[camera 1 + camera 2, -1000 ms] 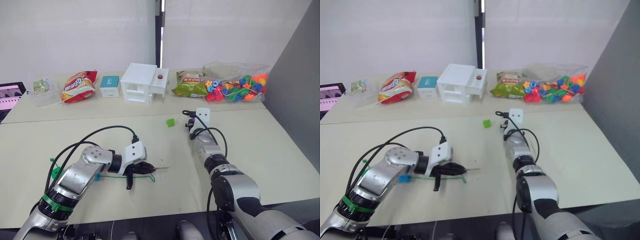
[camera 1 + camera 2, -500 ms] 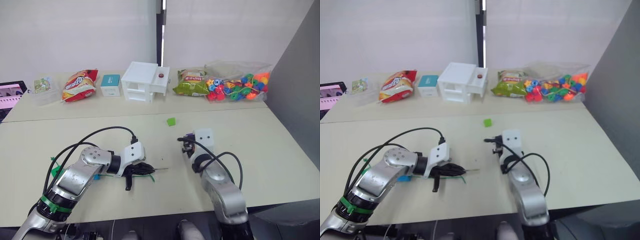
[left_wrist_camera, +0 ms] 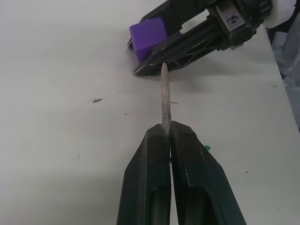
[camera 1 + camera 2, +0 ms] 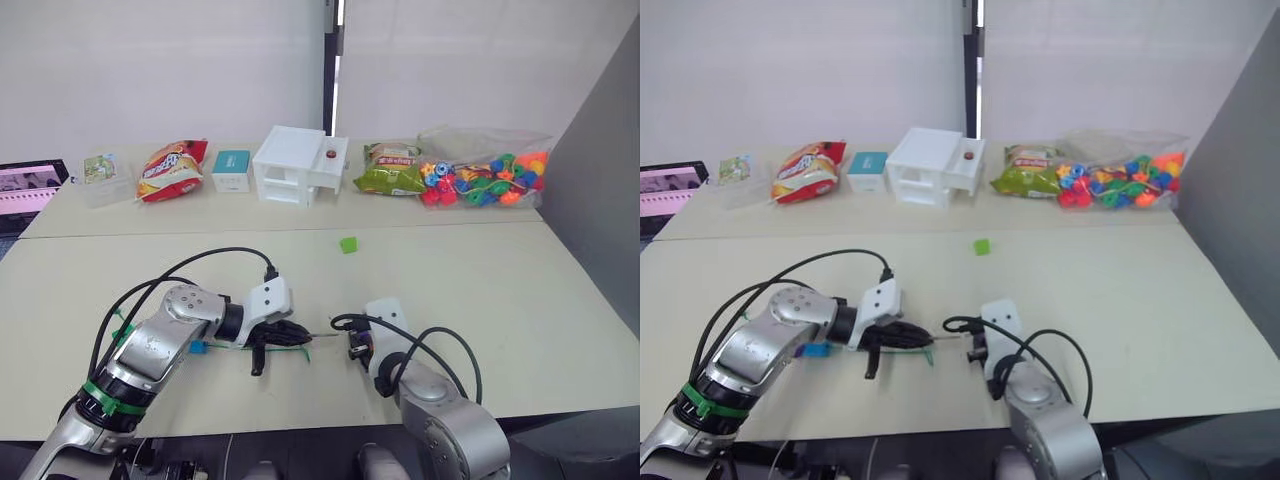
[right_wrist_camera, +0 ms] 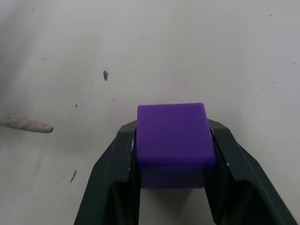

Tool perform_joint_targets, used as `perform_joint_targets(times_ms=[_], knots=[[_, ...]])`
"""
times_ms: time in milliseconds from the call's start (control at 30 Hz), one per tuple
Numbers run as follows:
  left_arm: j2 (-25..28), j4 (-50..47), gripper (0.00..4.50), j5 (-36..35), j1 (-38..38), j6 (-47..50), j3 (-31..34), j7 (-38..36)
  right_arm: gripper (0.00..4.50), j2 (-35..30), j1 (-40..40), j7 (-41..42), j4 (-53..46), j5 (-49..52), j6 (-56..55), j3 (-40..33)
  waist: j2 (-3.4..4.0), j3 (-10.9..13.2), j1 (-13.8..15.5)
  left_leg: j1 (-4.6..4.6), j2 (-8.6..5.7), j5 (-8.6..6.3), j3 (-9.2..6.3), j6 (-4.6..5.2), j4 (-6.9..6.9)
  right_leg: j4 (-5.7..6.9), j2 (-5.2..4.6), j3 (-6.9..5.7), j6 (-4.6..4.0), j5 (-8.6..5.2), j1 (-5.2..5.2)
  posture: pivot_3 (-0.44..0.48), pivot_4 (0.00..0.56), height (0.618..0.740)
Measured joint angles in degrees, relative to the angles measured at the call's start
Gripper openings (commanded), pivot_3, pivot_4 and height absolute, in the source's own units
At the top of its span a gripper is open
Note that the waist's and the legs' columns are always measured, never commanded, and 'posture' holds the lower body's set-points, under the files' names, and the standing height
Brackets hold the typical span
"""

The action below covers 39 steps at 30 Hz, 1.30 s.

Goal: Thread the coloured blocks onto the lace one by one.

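My left gripper (image 3: 168,133) is shut on the lace's stiff pale tip (image 3: 165,101), which sticks out past the fingers. The lace's green cord (image 4: 292,349) trails on the table under that hand. My right gripper (image 5: 172,129) is shut on a purple block (image 5: 172,140) held low over the table. It faces the left gripper (image 4: 287,335), and the tip ends just short of the block (image 3: 149,33), pointing beside it at a right finger. A light green block (image 4: 348,244) lies alone farther back. A blue block (image 4: 198,347) sits on the lace by my left forearm.
Along the far table stand a white box (image 4: 295,165), a clear bag of mixed beads (image 4: 485,178), snack bags (image 4: 172,170), a green packet (image 4: 390,170), a small teal box (image 4: 231,170) and a clear tub (image 4: 103,178). A grey panel (image 4: 600,200) rises at the right.
My right gripper has drawn back from near the light green block and swung left, ending right in front of the lace tip. The left gripper has stayed in place.
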Motion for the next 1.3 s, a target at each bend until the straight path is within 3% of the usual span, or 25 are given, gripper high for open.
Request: perform_joint_targets(times_ms=[33, 167, 267, 500, 600, 633, 733, 867, 1033, 1167, 1300], knots=[[0.04, -0.15, 0.0, 0.0, 0.0, 0.32, -0.02, 0.0, 2.28, -0.11, 0.0, 0.21, 0.18, 0.07, -0.44, -0.25, 0.0, 0.0, 0.0, 0.0, 0.0, 0.0, 0.0, 0.0, -0.01, 0.0, 0.0, 0.0, 0.0, 0.0, 0.0, 0.0, 0.15, 0.74], [0.51, -0.4, 0.0, -0.01, 0.0, 1.02, -0.07, 0.02, 3.65, -1.34, -0.75, 1.06, 0.01, 0.26, -1.34, -1.92, 0.0, 0.01, 0.08, -0.04, -0.02, 0.0, 0.0, 0.0, 0.01, -0.02, -0.02, 0.0, 0.0, 0.0, 0.0, 0.0, 0.15, 0.74], [0.62, -0.43, 0.0, -0.02, 0.0, 1.07, -0.07, 0.08, 4.44, -3.09, -4.23, 3.25, -3.32, 1.3, -0.25, -4.49, 0.0, 0.01, 0.11, -0.05, -0.02, 0.0, 0.0, 0.0, 0.01, -0.03, -0.02, -0.01, 0.0, 0.0, 0.0, 0.0, 0.15, 0.74], [0.83, -0.72, 0.0, -0.03, 1.65, 0.98, 0.36, 0.84, 4.44, -8.53, -14.81, 12.12, -6.99, 7.99, 7.9, -14.31, 0.01, 0.01, 0.11, -0.05, -0.02, 0.0, -0.03, 0.0, 0.0, -0.01, -0.01, -0.02, 0.0, 0.0, 0.0, 0.0, 0.15, 0.74], [0.88, -1.59, 0.0, -0.05, 3.18, 0.94, 0.64, 1.53, 4.44, -20.76, -19.48, 27.09, -4.58, 17.07, 6.8, -16.96, 0.01, 0.02, 0.12, -0.07, -0.04, -0.01, 0.0, 0.03, 0.03, -0.12, -0.04, -0.03, 0.0, 0.01, 0.06, 0.0, 0.15, 0.74], [1.0, -2.16, 0.0, -0.06, 3.99, 0.92, 0.81, 1.8, 4.44, -27.43, -19.69, 34.36, -2.77, 20.21, 4.45, -16.72, 0.0, 0.03, 0.33, 0.04, -0.03, -0.06, -0.05, 0.11, 0.01, -0.16, -0.04, -0.09, 0.0, 0.01, 0.25, 0.0, 0.15, 0.74], [1.1, -2.95, 0.0, -0.1, 5.02, 1.03, 0.87, 2.33, 4.44, -38.89, -19.38, 49.07, 3.22, 23.61, -3.56, -12.28, -0.02, 0.08, 0.59, 0.36, -0.02, -0.23, 0.0, 0.4, 0.0, -0.33, -0.04, -0.09, 0.02, -0.01, 0.6, 0.0, 0.15, 0.74], [1.05, -4.4, 0.0, -0.12, 5.53, 1.12, 0.96, 3.16, 4.44, -46.39, -24.66, 65.66, 17.12, 17.88, -24.92, -0.33, -0.07, 0.11, 0.01, 0.47, 0.01, -0.22, 0.18, 0.39, 0.03, -0.54, -0.03, -0.02, 0.05, -0.02, 0.69, 0.0, 0.15, 0.74], [1.18, -5.65, 0.0, -0.15, 7.28, 1.15, 1.02, 3.87, 4.44, -44.94, -30.1, 75.41, 35.09, 8.82, -45.15, 8.34, -0.1, 0.13, 0.03, 0.48, 0.02, -0.22, 0.18, 0.39, 0.05, -0.37, -0.04, 0.0, 0.04, -0.01, 0.63, 0.0, 0.15, 0.74], [1.46, -7.19, 0.0, -0.16, 8.68, 1.15, 1.11, 4.58, 4.44, -41.85, -34.12, 79.19, 44.26, 5.55, -53.84, 10.07, -0.11, 0.14, 0.24, 0.48, 0.01, -0.22, 0.15, 0.38, 0.04, -0.22, -0.07, 0.0, 0.03, -0.01, 0.59, 0.0, 0.15, 0.74], [1.6, -7.99, 0.0, -0.18, 9.93, 1.17, 1.05, 5.13, 3.29, -39.67, -35.19, 81.06, 50.44, 3.6, -58.88, 10.1, -0.11, 0.14, 0.54, 0.47, 0.0, -0.22, 0.13, 0.38, 0.05, -0.22, -0.08, -0.01, 0.03, 0.0, 0.59, 0.0, 0.15, 0.74]])
